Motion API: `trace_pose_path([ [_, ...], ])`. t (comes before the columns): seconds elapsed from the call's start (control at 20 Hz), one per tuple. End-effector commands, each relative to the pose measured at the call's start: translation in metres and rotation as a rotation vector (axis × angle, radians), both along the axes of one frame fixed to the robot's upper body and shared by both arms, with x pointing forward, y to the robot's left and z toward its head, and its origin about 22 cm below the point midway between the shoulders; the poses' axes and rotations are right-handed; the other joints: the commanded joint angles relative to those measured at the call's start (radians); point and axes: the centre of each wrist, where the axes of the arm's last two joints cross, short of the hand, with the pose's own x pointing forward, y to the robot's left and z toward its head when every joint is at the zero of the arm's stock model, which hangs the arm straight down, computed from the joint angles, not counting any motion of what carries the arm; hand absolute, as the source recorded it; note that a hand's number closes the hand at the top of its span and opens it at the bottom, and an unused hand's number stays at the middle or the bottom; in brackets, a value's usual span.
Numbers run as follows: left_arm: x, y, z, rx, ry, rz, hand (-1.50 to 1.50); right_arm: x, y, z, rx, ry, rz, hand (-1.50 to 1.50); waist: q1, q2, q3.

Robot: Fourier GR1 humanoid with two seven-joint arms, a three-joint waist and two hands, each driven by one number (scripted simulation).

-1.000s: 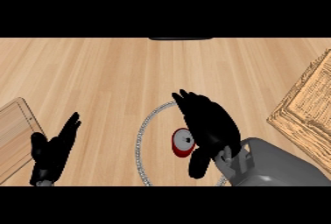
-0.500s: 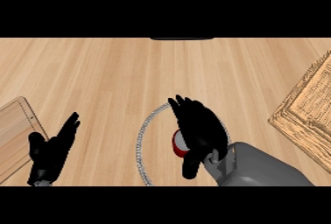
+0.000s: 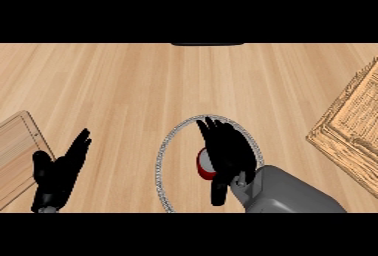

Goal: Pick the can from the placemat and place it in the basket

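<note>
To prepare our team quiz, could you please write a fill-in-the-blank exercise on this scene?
The can, partly hidden by the right hand, is ____ in colour.
The placemat around it is ____ in shape.
The basket shows at the view's ____ edge.
Missing words: red; round; right.

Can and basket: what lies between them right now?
In the head view, the right robot hand covers the can's basket-side edge. Beyond it come the placemat's beaded rim, then bare wooden counter up to the basket.
</note>
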Motion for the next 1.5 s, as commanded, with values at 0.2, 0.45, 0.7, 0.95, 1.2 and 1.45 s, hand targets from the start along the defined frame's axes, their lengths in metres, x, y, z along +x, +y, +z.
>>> trace_pose_path([
  [0.2, -0.022, 0.001, -0.028, 0.008, 0.181, 0.014, 0.00, 0.007, 0.005, 0.000, -0.061, 0.004, -0.044, -1.50, 0.005, 0.010, -0.016],
  [0.45, -0.013, -0.009, -0.024, -0.017, 0.166, 0.028, 0.00, 0.002, 0.011, -0.027, -0.058, 0.028, -0.048, -1.50, 0.005, 0.012, -0.015],
  [0.7, -0.015, 0.006, -0.025, -0.005, 0.179, 0.024, 0.00, 0.004, 0.020, -0.033, -0.112, -0.048, 0.037, 1.50, 0.010, 0.013, -0.015],
  [0.95, -0.027, 0.009, -0.037, 0.004, 0.181, 0.053, 0.00, -0.003, 0.009, -0.041, -0.156, -0.087, 0.073, 1.50, 0.006, 0.012, -0.016],
  [1.2, -0.025, 0.003, -0.030, -0.016, 0.182, 0.023, 0.00, 0.000, 0.007, -0.042, -0.158, -0.119, 0.054, 1.50, 0.006, 0.012, -0.015],
  [1.45, -0.038, 0.017, -0.036, -0.007, 0.197, 0.107, 0.00, -0.081, -0.038, -0.045, -0.105, -0.114, 0.490, 1.50, -0.065, -0.011, -0.013],
])
